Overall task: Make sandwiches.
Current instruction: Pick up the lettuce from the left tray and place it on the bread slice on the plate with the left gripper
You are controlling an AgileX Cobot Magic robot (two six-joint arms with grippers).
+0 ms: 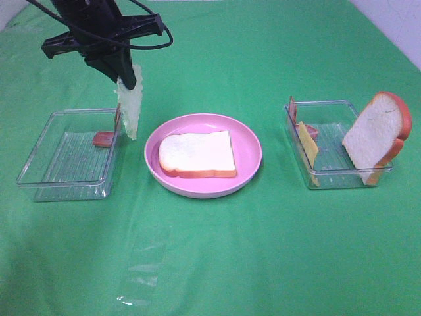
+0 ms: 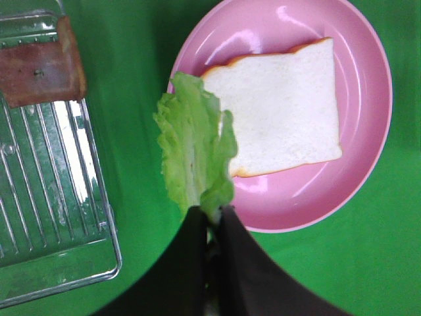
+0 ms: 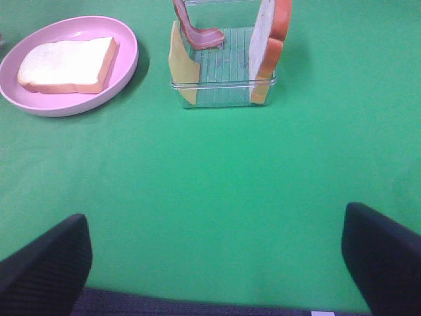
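One white bread slice (image 1: 197, 155) with orange-brown crust lies flat on the round pink plate (image 1: 250, 141). My left gripper (image 1: 129, 82) is shut on a pale green lettuce leaf (image 1: 131, 108), which hangs between the left tray and the plate's left rim. In the left wrist view the lettuce (image 2: 194, 155) dangles from the shut fingertips (image 2: 212, 220) beside the bread (image 2: 283, 115). A second bread slice (image 1: 376, 135) leans upright in the right tray, with yellow cheese (image 1: 308, 150) and bacon (image 1: 293, 108). My right gripper (image 3: 214, 260) is open, high over bare cloth, out of the exterior view.
A clear left tray (image 1: 69, 157) holds a reddish bacon piece (image 1: 103, 139). The clear right tray (image 1: 329, 172) sits right of the plate. Green cloth covers the table, with a crumpled clear film (image 1: 141, 273) near the front edge.
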